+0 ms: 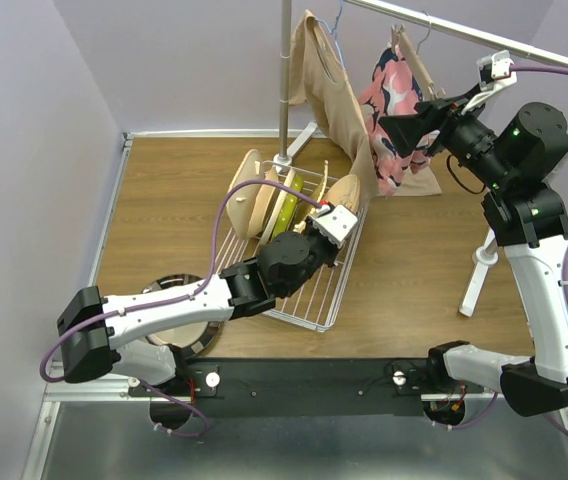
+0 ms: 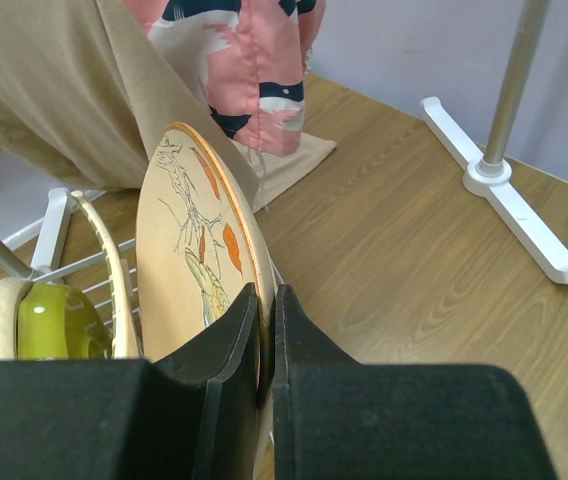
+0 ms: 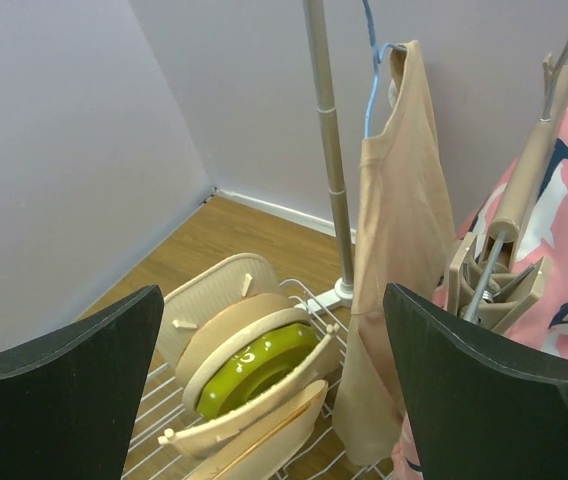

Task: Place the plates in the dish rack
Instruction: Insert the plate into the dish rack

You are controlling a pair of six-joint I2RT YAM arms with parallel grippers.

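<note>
Tan round dinner plate with an orange and pale-green floral print (image 2: 196, 250): upright on edge at the right end of the white wire dish rack (image 1: 309, 300), just beside the other racked plates. Clamped by its rim between the narrowly parted black fingers (image 2: 226, 345) of the left gripper (image 2: 269, 312). Lower edge hidden behind those fingers, so cannot tell whether seated between prongs or hanging just above the wires. To its left in the rack: lime-green round plate (image 2: 52, 322) flanked by cream round plates (image 2: 112, 265), all on edge. Right gripper (image 1: 402, 128) raised well above the wooden table (image 1: 414, 250), beside the hanging beige and pink garments (image 1: 389, 85), jaws wide apart, holding nothing. Round dark-rimmed plate (image 1: 186, 335) lying flat on the table near the left arm's base, partly under the arm, not yet racked.

Judged step: setting the floral plate into its slot. Next move calls for easing down until the rim rests between prongs, then parting the fingers slowly and backing straight out without nudging the neighbouring plates. After that, probably on to the dark-rimmed plate.
</note>
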